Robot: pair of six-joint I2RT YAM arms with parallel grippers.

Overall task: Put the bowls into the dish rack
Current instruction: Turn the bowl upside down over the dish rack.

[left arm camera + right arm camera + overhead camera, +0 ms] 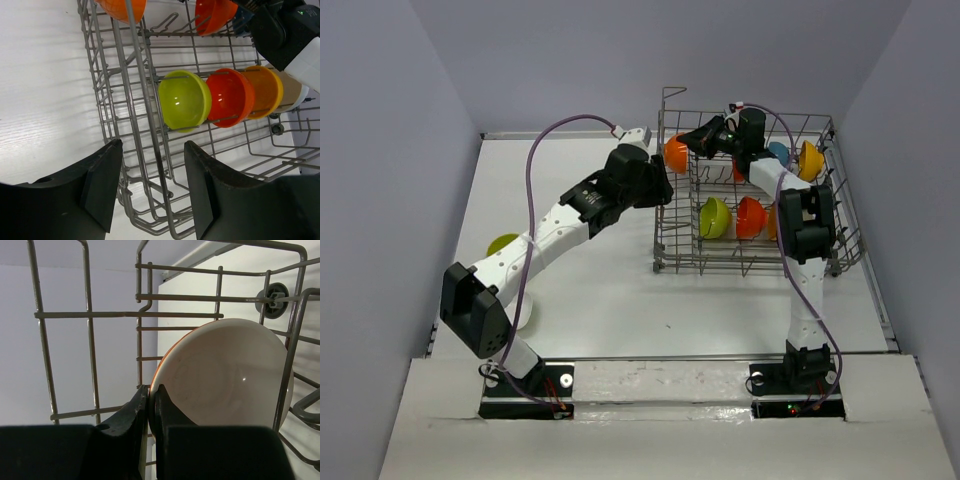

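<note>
Pale lilac walls close in a white bench (590, 290), and toward its far right corner stands the dish rack (756, 264), a grey wire basket with upright tines and tall grid sides. By the rack's left wall, in its far half, an orange bowl (675, 153) stands on edge; the right wrist view shows its inside to be cream-white. The right jaws are pinched shut on that bowl's rim, one finger inside and one outside. In the near row a lime green bowl (715, 217), a red-orange bowl (750, 217) and an orange-yellow bowl (265, 90) stand on edge side by side between the tines, with a pale bowl (295, 95) behind them, partly hidden by the right arm (798, 225). Farther back sit a second red-orange bowl (215, 15), a blue bowl (778, 150) and a yellow bowl (810, 160) near the right wall. The right arm reaches over the near wall into the rack. The left arm (555, 230) stretches across the bench to the rack's left wall; the left jaws stand partly open and hold nothing, with several wires of the wall showing in the gap between them. Whether they touch it cannot be told. Another lime green bowl (503, 243) lies on the bench beside the left arm, well apart from the rack.
</note>
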